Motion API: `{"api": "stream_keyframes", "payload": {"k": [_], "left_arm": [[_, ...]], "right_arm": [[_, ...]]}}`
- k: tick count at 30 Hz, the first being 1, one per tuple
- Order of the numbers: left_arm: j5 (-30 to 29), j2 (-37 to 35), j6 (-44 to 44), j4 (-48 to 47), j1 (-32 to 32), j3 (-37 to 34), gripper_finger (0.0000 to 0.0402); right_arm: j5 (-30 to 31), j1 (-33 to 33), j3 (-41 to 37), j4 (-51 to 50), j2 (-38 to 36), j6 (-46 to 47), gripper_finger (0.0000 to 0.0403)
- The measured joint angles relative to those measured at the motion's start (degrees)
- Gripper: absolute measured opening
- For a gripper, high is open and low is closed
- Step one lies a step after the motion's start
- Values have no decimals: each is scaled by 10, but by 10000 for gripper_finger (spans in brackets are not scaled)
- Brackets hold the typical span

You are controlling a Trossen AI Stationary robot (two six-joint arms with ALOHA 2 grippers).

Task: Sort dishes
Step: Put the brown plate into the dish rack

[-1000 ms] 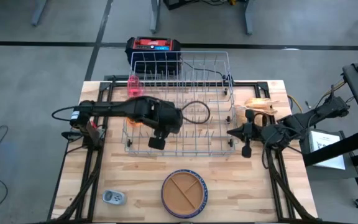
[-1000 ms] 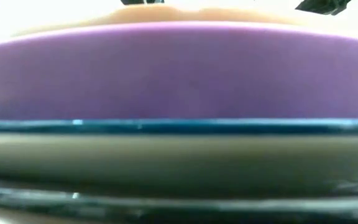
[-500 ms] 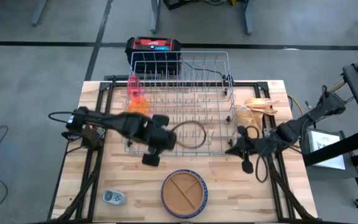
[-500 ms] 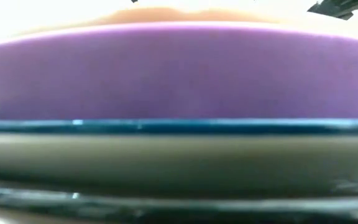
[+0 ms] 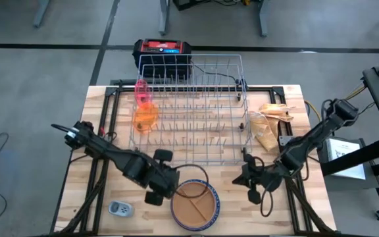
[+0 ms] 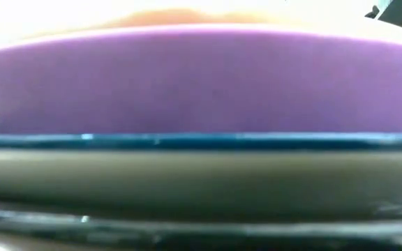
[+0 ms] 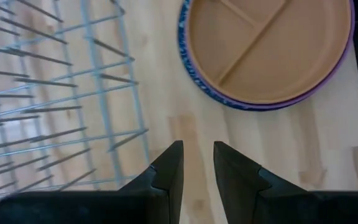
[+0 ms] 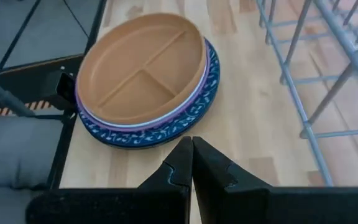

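Note:
A stack of plates (image 5: 195,203) rests flat on the table near its near edge. The brown divided plate (image 8: 142,78) is on top, with a purple plate and a blue speckled plate (image 8: 201,93) under it. The low view is filled by the stack's side, with the purple rim (image 6: 201,84) over a blue one. An orange cup (image 5: 145,116) and a pink cup (image 5: 141,89) sit in the rack's left end. My left gripper (image 5: 162,187) (image 7: 197,160) hovers just left of the stack, pointing steeply down, narrowly open and holding nothing. My right gripper (image 5: 242,178) (image 8: 191,149) is shut, right of the stack, slanting down toward it.
The wire rack (image 5: 189,108) fills the table's middle and far part, just beyond both grippers. A small grey-white device (image 5: 119,209) lies at the near left. Crumpled brown paper (image 5: 272,118) lies right of the rack. A red-and-black box (image 5: 162,48) stands beyond the far edge.
My left gripper has left the space over the rack, moving toward the table's near edge and slightly down, and now hangs left of the plate stack. My right gripper has moved down, toward the near edge and toward the stack, tipping more downward. The plates have not moved.

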Motion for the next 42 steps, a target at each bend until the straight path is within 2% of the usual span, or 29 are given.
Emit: {"api": "stream_keyframes", "payload": {"k": [6,9,20,24,31,35,42], "left_arm": [[-1,1,-42,81,-37,-75,77],[-8,1,-59,107,-54,-94,77],[-22,1,-163,121,-105,-54,77],[-33,0,-181,154,-139,-44,77],[-100,33,-179,199,-201,-54,77],[-105,67,-179,200,-221,-55,77],[-174,120,-182,189,-228,-55,76]], "right_arm": [[-7,3,1,61,30,46,0],[-16,10,8,47,31,59,0],[-11,65,25,38,4,100,0],[2,100,26,39,16,157,0],[32,150,26,53,85,302,0],[32,154,34,63,140,367,0],[52,149,90,63,219,395,0]]}}
